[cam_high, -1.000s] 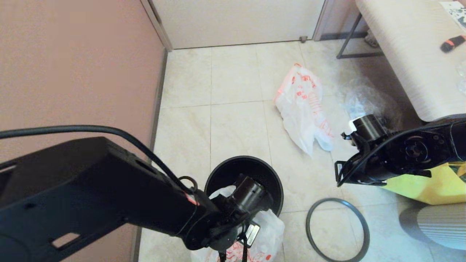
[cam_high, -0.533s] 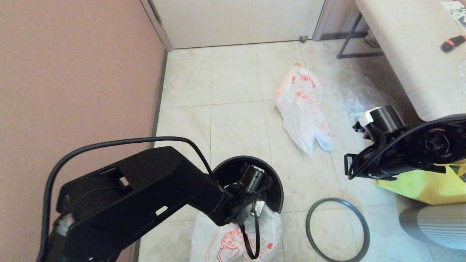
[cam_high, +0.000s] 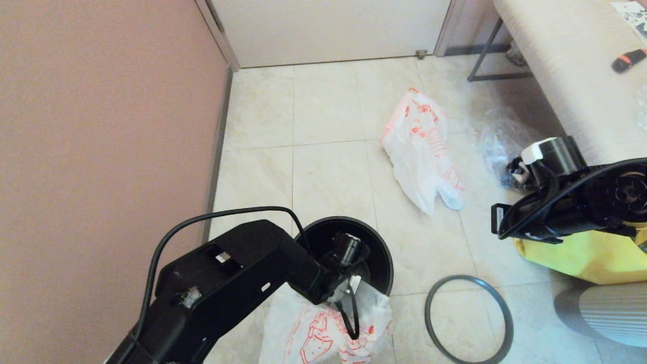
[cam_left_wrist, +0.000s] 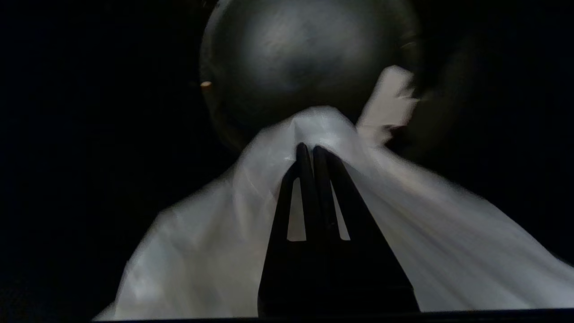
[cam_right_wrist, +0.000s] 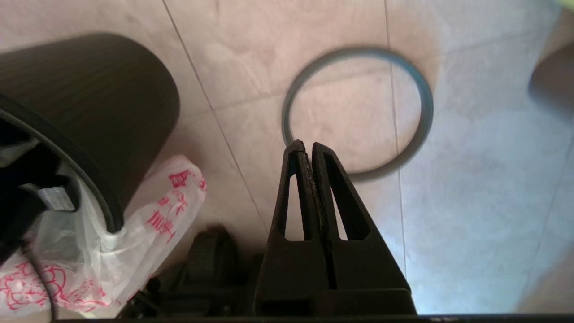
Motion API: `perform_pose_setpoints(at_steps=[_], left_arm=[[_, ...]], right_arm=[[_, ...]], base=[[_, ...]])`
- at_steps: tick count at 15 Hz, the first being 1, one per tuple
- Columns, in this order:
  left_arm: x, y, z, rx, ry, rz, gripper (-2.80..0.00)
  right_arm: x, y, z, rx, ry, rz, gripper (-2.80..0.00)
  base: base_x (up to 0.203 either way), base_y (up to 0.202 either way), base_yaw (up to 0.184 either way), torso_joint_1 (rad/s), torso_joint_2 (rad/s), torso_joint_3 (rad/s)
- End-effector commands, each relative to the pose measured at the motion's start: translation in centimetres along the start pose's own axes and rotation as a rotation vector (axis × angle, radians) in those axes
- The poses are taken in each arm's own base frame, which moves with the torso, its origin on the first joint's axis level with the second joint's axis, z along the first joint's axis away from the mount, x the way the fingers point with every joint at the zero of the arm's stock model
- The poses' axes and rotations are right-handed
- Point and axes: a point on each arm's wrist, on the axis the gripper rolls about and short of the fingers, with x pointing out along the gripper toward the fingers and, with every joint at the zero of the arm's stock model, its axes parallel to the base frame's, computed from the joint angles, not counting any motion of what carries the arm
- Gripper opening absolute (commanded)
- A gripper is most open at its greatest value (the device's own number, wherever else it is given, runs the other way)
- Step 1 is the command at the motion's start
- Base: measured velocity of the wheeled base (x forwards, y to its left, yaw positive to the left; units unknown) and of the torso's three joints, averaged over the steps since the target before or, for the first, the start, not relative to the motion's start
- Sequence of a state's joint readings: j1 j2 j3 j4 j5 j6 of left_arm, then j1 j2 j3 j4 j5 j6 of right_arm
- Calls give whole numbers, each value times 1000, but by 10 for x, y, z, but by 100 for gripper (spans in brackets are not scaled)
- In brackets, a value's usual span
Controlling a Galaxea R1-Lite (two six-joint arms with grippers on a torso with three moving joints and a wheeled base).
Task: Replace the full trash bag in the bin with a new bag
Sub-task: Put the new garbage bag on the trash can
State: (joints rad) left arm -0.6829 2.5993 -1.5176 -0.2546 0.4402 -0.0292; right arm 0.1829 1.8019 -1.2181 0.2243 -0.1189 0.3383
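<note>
My left pincer [cam_left_wrist: 309,148], together on a fold of the new bag [cam_left_wrist: 251,215], points down into the bin [cam_high: 385,263], whose floor lies straight beyond its tips, while my right pincer [cam_right_wrist: 309,146], together and empty, hangs well apart.

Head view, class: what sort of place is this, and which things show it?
Probably an indoor home or office corner: tiled floor, closed door, pink wall, and a small black bin.

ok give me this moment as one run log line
left gripper shut on new bag inside bin | right gripper shut, empty, above hoop | full trash bag on floor
</note>
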Motion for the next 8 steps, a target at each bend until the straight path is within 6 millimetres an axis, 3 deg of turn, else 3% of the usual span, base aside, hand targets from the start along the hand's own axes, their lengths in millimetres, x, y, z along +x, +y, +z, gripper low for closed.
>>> perform_pose_setpoints(at_steps=[1,8], left_arm=[[21,3,-12,14,30,26,-280],[38,8,7,-26,-39,97,-280]], right_arm=[[-3,-3,2,7,-12,-2,-280],[-13,-3,5,9,-35,6,-280]], base=[[0,0,0,0,0,0],[0,0,0,0,0,0]])
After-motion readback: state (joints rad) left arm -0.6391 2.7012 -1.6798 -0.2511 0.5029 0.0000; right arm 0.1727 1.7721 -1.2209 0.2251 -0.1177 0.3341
